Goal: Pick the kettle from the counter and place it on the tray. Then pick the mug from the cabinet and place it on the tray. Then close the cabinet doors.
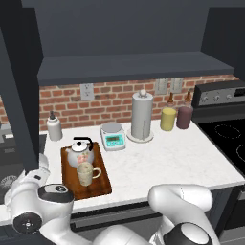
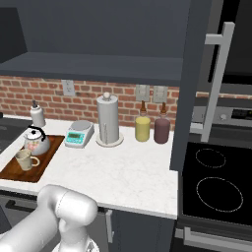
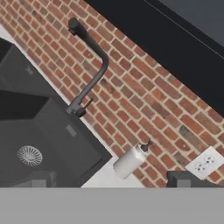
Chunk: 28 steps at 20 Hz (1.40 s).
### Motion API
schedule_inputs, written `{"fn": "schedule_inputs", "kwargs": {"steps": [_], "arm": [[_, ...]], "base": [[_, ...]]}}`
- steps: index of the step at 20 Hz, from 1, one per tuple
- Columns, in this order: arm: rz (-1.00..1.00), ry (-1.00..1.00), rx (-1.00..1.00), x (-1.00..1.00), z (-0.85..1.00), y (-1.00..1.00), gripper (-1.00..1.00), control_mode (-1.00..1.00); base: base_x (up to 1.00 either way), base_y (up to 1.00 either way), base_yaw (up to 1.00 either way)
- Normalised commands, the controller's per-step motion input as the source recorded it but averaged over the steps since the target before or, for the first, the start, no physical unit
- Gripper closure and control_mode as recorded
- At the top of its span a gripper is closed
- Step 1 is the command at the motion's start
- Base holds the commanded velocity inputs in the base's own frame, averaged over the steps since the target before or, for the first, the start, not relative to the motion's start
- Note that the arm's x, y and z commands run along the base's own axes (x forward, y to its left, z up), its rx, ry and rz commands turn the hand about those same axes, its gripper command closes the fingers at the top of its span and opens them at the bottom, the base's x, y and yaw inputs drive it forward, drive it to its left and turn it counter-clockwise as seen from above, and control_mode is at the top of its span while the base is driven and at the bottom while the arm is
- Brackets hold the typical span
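Note:
The white floral kettle point(image 1: 80, 152) point(image 2: 36, 141) stands on the far end of the dark wooden tray point(image 1: 99, 187) point(image 2: 22, 173). The cream mug point(image 1: 87, 173) point(image 2: 25, 159) sits just in front of it on the same tray. Both rest on the white counter point(image 1: 162, 160) point(image 2: 123, 172). Above, the cabinet point(image 1: 134, 67) shows its wide shelf, and its doors point(image 1: 18, 95) point(image 2: 194, 83) stand open at either side. My gripper point(image 3: 109, 183) is open with nothing between its fingertips point(image 3: 38, 179); it faces the brick wall over the sink, left of the tray.
A steel paper-towel cylinder point(image 1: 142, 116), a small scale point(image 1: 113, 135), a yellow canister point(image 1: 168, 118) and a dark canister point(image 1: 184, 116) line the back wall. A soap dispenser point(image 3: 130, 161) stands by the black sink point(image 3: 39, 140) and faucet point(image 3: 89, 65). The stove point(image 2: 216, 187) is at the right.

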Motion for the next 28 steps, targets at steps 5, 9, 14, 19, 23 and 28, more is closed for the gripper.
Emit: {"fn": "schedule_inputs", "kwargs": {"steps": [5, 9, 14, 19, 23, 28], "arm": [[0.00, -0.01, -0.02, -0.01, 0.00, 0.00, -1.00, -1.00], [0.00, -0.06, -0.05, -0.05, 0.02, 0.02, -1.00, -1.00], [0.00, -0.06, -0.16, 0.00, 0.06, 0.04, -1.00, -1.00], [-0.01, -0.19, -0.15, 0.00, 0.12, 0.02, -1.00, -1.00], [-0.07, -0.24, -0.11, -0.03, 0.15, 0.05, -1.00, -1.00], [-0.11, -0.21, -0.06, -0.07, 0.20, 0.06, -1.00, -1.00]], "base": [[0.00, 0.00, 0.00], [0.00, 0.00, 0.00], [0.00, 0.00, 0.00], [0.00, 0.00, 0.00], [0.00, 0.00, 0.00], [0.00, 0.00, 0.00]]}}
